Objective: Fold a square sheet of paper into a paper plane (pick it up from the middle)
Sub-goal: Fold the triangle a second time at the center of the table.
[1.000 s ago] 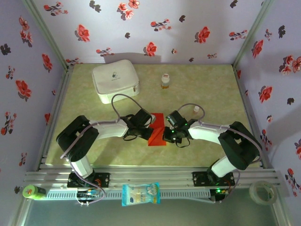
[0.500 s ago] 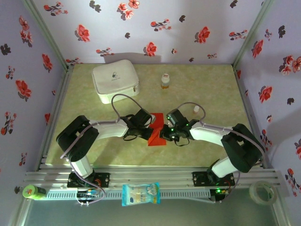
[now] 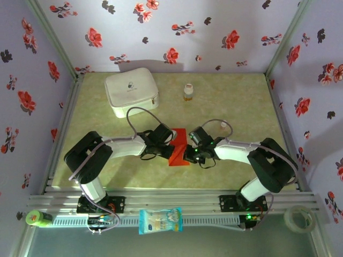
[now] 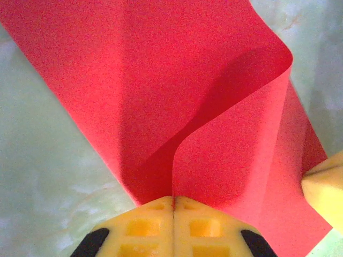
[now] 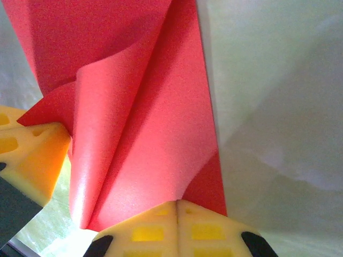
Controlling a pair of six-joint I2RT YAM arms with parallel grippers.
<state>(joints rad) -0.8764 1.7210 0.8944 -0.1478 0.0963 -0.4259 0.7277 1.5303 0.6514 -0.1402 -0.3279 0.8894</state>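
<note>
The square sheet of paper (image 3: pixel 179 148) is bright red and lies mid-table, lifted and buckled between both grippers. My left gripper (image 3: pixel 170 141) is at its left edge and my right gripper (image 3: pixel 188 153) at its right edge. In the left wrist view the yellow fingers (image 4: pixel 144 227) of the left gripper (image 4: pixel 173 199) are shut on a raised fold of the paper (image 4: pixel 161 91), which curls over to the right. In the right wrist view the right gripper (image 5: pixel 177 202) is shut at the flat part of the paper, beside a curled flap. A paper plane is out of view.
A white zip case (image 3: pixel 131 91) sits at the back left and a small bottle (image 3: pixel 187 92) at the back centre. A small white object (image 3: pixel 223 125) lies just behind the right arm. A blue-and-white snack packet (image 3: pixel 160 220) rests on the front rail, with a tape roll (image 3: pixel 299 218) at far right.
The right gripper has shifted slightly left toward the left gripper, and the red paper bulges up a little more between them. The left arm has hardly moved.
</note>
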